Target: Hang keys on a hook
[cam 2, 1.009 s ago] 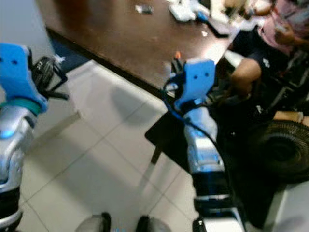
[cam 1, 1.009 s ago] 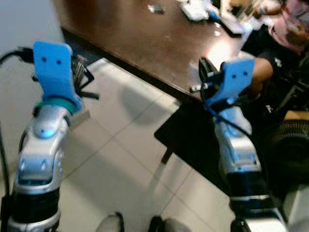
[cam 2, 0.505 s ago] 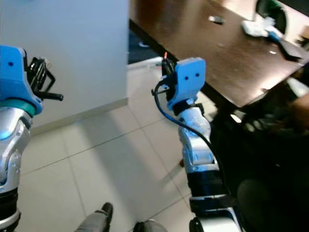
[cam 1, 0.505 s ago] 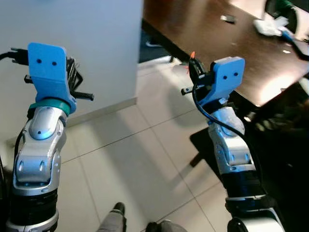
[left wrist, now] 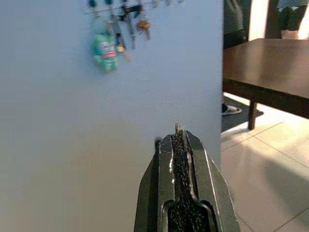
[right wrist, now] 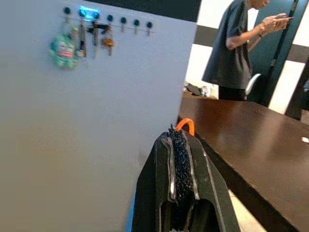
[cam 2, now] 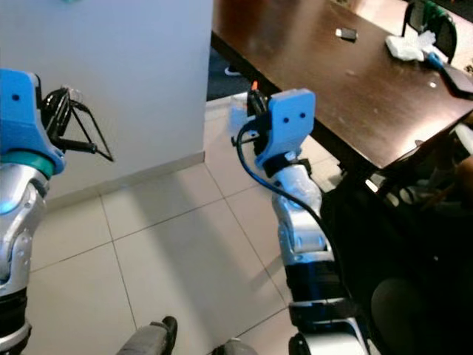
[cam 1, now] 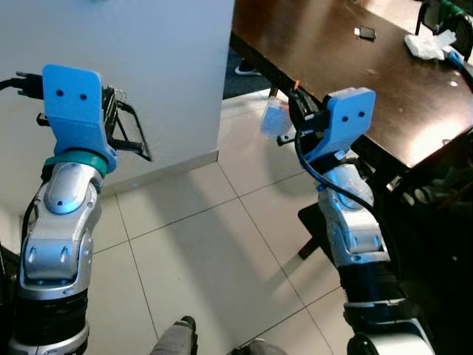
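Right tool (right wrist: 181, 145), fingers together on the keys (right wrist: 185, 124), raised near the white wall (right wrist: 96, 145). Hooks (right wrist: 123, 21) sit high on that wall. Left tool (left wrist: 179, 145) pressed together, facing the wall.

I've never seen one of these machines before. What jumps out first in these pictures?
Two silver arms with bright blue wrists are raised before a pale wall. The right gripper pinches something with an orange loop, likely the keys. High on the wall is a row of hooks already holding keys and a green charm; a dark table stands to the right.
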Available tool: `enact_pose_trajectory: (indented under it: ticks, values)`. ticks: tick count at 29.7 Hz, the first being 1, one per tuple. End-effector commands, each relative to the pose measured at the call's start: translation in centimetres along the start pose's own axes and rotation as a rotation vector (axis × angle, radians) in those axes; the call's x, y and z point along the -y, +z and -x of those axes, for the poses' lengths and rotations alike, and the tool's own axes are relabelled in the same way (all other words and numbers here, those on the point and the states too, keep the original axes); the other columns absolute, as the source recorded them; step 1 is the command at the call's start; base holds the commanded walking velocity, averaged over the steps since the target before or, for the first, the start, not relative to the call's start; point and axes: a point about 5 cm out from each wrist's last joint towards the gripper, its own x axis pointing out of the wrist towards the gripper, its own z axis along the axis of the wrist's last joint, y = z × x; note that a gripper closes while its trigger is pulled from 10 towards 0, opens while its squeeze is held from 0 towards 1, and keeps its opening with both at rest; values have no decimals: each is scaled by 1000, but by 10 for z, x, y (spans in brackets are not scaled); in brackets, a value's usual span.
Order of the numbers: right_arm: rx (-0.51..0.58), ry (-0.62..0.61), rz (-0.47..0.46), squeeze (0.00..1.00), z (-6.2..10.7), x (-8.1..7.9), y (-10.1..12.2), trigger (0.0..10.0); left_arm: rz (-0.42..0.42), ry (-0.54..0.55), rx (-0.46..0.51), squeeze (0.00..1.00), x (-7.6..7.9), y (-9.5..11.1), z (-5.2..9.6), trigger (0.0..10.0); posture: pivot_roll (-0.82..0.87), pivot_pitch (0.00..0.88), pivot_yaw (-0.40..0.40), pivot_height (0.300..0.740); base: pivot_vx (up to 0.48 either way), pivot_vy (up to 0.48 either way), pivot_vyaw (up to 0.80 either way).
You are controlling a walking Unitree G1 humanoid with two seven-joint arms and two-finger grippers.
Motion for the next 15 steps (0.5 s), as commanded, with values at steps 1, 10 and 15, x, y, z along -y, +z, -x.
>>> enact_pose_trajectory:
  ticks: [1,10,15]
  values:
    - [6,0,-10,0,0,0,0,10000,-12,3,11,0,-1,1,1,10000,111,81,-2,740,368,0,0]
    - [4,0,-12,0,1,0,-1,10000,-15,3,11,0,-1,1,0,10000,111,81,-2,740,366,0,0]
    - [6,7,14,0,1,-1,-1,10000,-17,6,10,0,-2,1,0,10000,111,83,0,740,380,0,0]
